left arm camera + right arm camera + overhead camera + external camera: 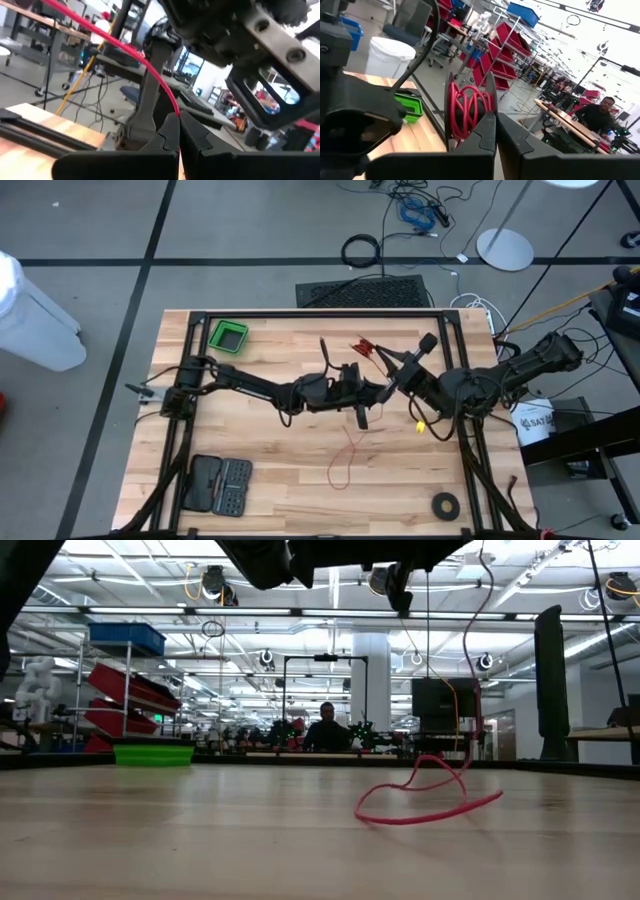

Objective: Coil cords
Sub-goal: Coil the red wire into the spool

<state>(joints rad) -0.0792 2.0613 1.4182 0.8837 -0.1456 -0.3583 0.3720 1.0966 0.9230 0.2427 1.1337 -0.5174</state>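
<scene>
Cord [425,802] tail on mid-table, left claw [178,131] [496,131] pinched shut on cord, right on rim of cord's spool, both aloft.

We read only one scrap of lettering: "SAT" in dark print on the label of the white bucket [535,423] beside the table's right edge, the rest of the word cut off; nothing else here is legible to us

Table [300,480]: light wood planks, smooth matt finish, visible grain. Frame rails [320,313] along its edges: matt black metal. Cord [420,802]: red, smooth, slightly glossy sheath. Green bin [228,335] near the far left corner: plastic. Gripper fingers [485,135]: matt black.
</scene>
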